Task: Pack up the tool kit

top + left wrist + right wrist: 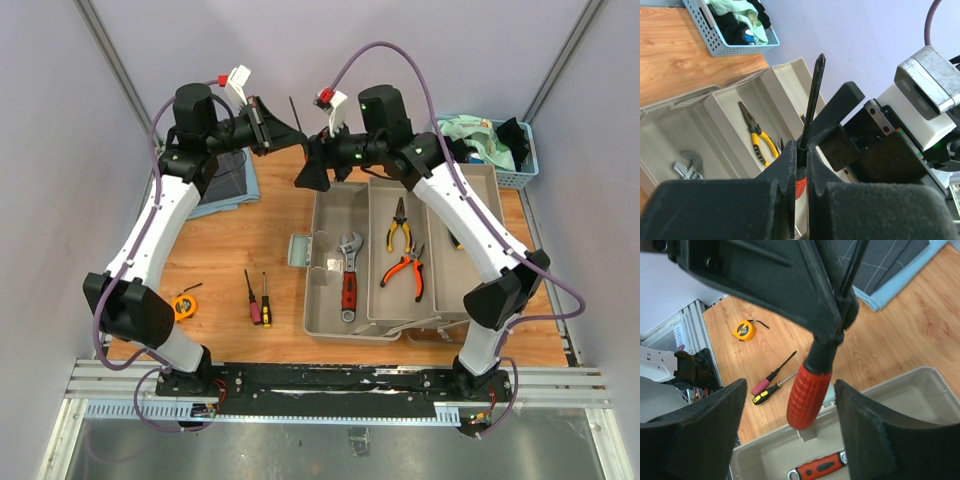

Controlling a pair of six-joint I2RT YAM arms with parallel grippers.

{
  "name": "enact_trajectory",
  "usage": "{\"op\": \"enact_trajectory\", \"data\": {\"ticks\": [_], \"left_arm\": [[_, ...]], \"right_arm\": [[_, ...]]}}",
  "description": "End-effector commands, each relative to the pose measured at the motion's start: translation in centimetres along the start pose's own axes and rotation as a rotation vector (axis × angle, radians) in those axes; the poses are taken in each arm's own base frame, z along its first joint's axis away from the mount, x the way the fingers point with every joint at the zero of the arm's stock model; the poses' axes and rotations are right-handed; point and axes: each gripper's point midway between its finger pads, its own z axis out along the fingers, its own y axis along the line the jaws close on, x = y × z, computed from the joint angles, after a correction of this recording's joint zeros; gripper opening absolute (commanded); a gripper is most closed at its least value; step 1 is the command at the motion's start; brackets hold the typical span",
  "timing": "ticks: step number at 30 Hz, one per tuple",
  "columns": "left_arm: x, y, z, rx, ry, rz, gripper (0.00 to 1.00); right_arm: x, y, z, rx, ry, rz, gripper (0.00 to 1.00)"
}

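My left gripper [268,125] [801,165] is shut on a red-handled screwdriver [813,95] [810,392], held in the air behind the toolbox [315,325]. Its black shaft [297,112] sticks out past the fingers. My right gripper [315,170] [790,405] is open, one finger on each side of the red handle with a gap on both sides. The toolbox lies open, holding a red-handled wrench [349,275] [822,467], yellow pliers [400,225] [760,140] and orange pliers [405,268]. Two small screwdrivers [258,298] [772,382] and the orange tape measure [184,306] [743,330] lie on the table to its left.
A blue slatted basket [520,170] [725,40] of cloths stands at the back right. A folded dark grid-pattern cloth [225,185] [885,260] lies at the back left under the left arm. Grey walls close in the back and sides.
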Motion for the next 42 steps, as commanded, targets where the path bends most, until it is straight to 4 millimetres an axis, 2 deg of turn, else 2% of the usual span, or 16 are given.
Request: {"op": "enact_trajectory", "data": {"ticks": [1,2,7,10,11,12,14,15,16,19,22,24,28,30,35,42], "left_arm": [[0.5,-2.2,-0.3,0.059,0.007,0.037,0.00],[0.5,-2.3,-0.4,0.059,0.007,0.037,0.00],[0.8,-2.0,-0.3,0.056,0.011,0.032,0.00],[0.7,-2.0,-0.3,0.053,0.003,0.037,0.03],[0.5,-1.9,-0.3,0.050,-0.001,0.040,0.15],[0.2,-1.7,-0.3,0.043,-0.010,0.045,0.34],[-1.0,-0.9,-0.7,0.001,-0.051,0.050,0.81],[-1.9,-0.3,-1.3,-0.021,-0.079,0.048,0.96],[-2.8,0.4,-1.9,-0.040,-0.104,0.045,0.99],[-5.0,2.8,-4.3,-0.110,-0.163,0.038,0.99],[-5.1,5.5,-6.4,-0.219,-0.177,0.069,0.99],[-3.9,7.1,-7.3,-0.277,-0.155,0.086,0.99],[-1.1,9.3,-9.1,-0.354,-0.116,0.053,0.99],[-0.1,10.1,-10.0,-0.386,-0.107,0.036,0.99],[1.0,10.6,-11.1,-0.431,-0.094,0.040,0.99],[1.9,11.1,-12.4,-0.511,-0.057,0.054,0.99]], "right_arm": [[-2.6,1.0,0.5,-0.015,-0.071,-0.072,0.63],[-2.6,1.0,0.6,-0.018,-0.074,-0.071,0.55],[-2.7,0.8,0.5,-0.001,-0.084,-0.071,0.03],[-2.7,0.3,0.0,0.040,-0.090,-0.077,0.01],[-2.7,0.1,-0.2,0.060,-0.091,-0.085,0.01],[-2.7,-0.2,-0.6,0.085,-0.090,-0.088,0.01],[-2.8,-1.1,-1.8,0.136,-0.085,-0.086,0.01],[-2.9,-1.7,-2.7,0.165,-0.081,-0.082,0.01],[-3.0,-2.5,-3.8,0.202,-0.079,-0.074,0.01],[-3.0,-5.8,-8.4,0.344,-0.083,-0.043,0.01],[-1.7,-9.0,-14.2,0.504,-0.060,0.003,0.01],[0.4,-10.9,-17.6,0.611,-0.006,0.030,0.01],[6.1,-13.6,-22.6,0.785,0.152,0.094,0.01],[8.5,-14.3,-24.2,0.830,0.191,0.146,0.01],[12.5,-15.0,-27.0,0.920,0.253,0.240,0.01],[17.2,-15.5,-28.1,0.958,0.390,0.363,0.01]]}}
